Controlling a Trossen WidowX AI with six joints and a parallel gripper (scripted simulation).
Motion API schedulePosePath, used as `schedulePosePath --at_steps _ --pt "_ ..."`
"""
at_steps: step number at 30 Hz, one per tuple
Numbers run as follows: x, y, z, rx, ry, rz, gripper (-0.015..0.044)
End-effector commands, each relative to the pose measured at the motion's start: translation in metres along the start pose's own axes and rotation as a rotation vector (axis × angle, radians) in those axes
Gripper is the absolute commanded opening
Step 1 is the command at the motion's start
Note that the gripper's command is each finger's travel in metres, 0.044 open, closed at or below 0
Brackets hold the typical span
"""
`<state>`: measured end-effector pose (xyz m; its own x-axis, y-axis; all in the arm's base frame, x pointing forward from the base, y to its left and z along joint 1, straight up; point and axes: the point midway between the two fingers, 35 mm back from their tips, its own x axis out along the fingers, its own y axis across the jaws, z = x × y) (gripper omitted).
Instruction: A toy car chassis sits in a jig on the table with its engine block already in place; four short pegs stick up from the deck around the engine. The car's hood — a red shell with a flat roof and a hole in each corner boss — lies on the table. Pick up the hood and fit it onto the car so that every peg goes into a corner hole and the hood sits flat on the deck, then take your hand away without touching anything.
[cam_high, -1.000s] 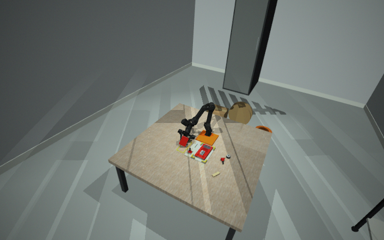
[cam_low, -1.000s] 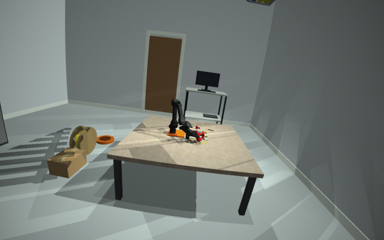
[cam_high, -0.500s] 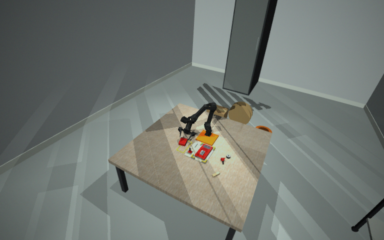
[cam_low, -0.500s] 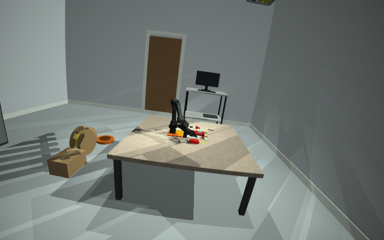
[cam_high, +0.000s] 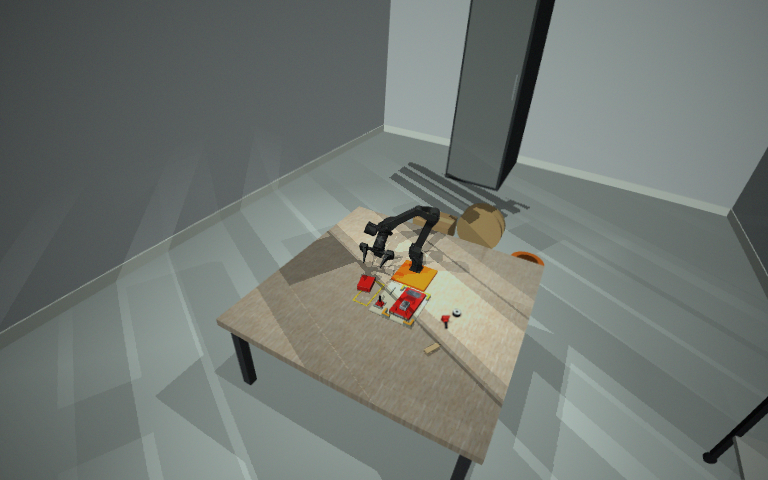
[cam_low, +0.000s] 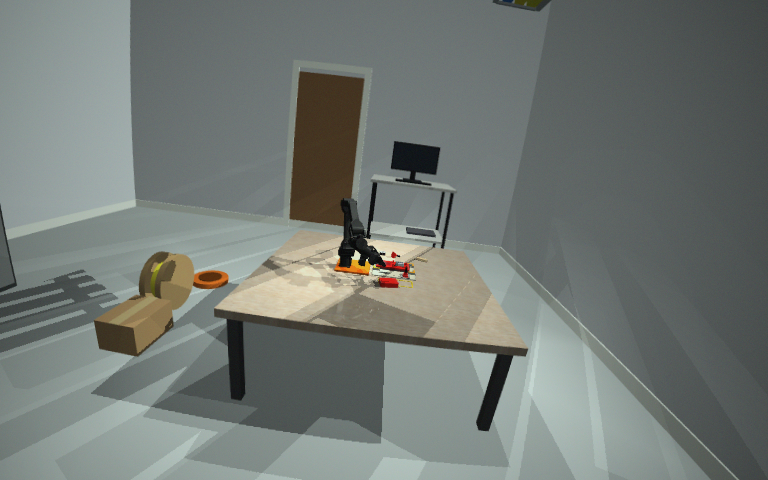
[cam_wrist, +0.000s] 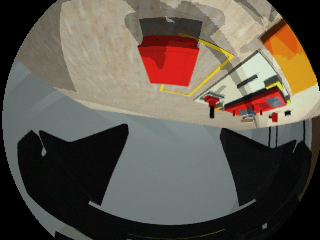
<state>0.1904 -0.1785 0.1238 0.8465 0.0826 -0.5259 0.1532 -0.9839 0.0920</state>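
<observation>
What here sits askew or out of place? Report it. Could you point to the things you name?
The red hood (cam_high: 366, 283) (cam_low: 388, 282) (cam_wrist: 169, 64) looks out of place: it lies on the table partly outside the yellow outline (cam_high: 357, 297) (cam_low: 412, 284) (cam_wrist: 212, 75), overlapping one end, rather than squarely within it or on the car. I see no damage.
</observation>
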Motion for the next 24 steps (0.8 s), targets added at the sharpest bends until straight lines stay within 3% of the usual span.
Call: schedulePosePath --at_steps 1,7,13,19,24 --pt "0.001 -0.001 0.002 0.005 -0.006 -0.002 0.044" --pt "0.001 -0.001 0.002 0.005 -0.006 -0.002 0.044" --pt "0.001 -0.001 0.002 0.005 -0.006 -0.002 0.0282" --pt "0.01 0.003 0.002 -0.306 -0.101 -0.06 0.044" --pt "0.02 0.006 0.002 -0.658 -0.19 -0.157 0.044"
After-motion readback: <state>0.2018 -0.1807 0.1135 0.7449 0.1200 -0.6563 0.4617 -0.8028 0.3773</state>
